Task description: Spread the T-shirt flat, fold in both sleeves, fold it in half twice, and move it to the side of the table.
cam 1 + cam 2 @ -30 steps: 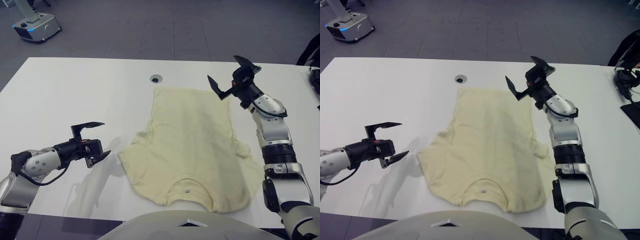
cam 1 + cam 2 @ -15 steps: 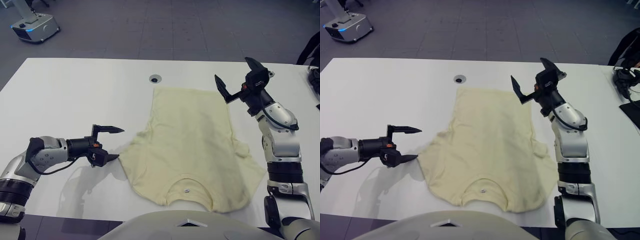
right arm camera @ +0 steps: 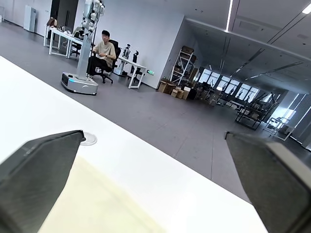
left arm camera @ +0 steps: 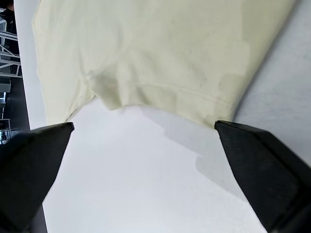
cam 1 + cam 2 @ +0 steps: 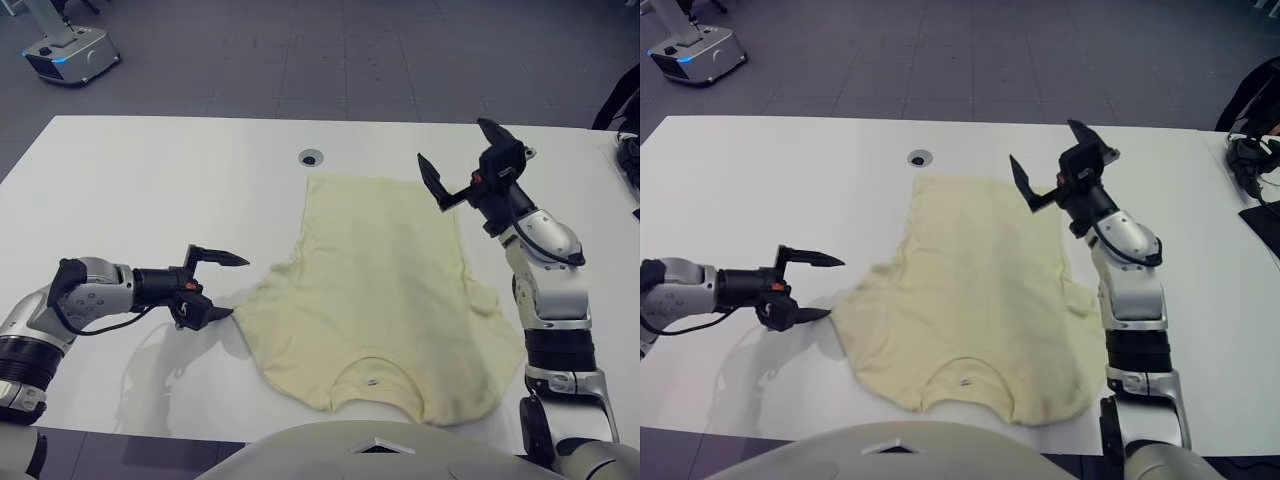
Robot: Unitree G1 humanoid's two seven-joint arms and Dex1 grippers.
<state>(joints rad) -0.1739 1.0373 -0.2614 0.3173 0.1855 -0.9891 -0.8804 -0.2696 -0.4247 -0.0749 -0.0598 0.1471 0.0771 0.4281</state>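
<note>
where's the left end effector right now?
Left eye view: the left end effector is open, low over the table on the robot's left, right beside the T-shirt sleeve on that side.

Open lab hall with desks (image 3: 130, 67), shelving (image 3: 186, 60) and wheeled robot base (image 3: 79, 83).

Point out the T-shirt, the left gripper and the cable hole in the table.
T-shirt (image 5: 385, 290), left eye view, middle of the fabric.
left gripper (image 5: 240, 287), left eye view, midway between its open fingertips.
cable hole (image 5: 312, 157), left eye view, centre of the opening.
</note>
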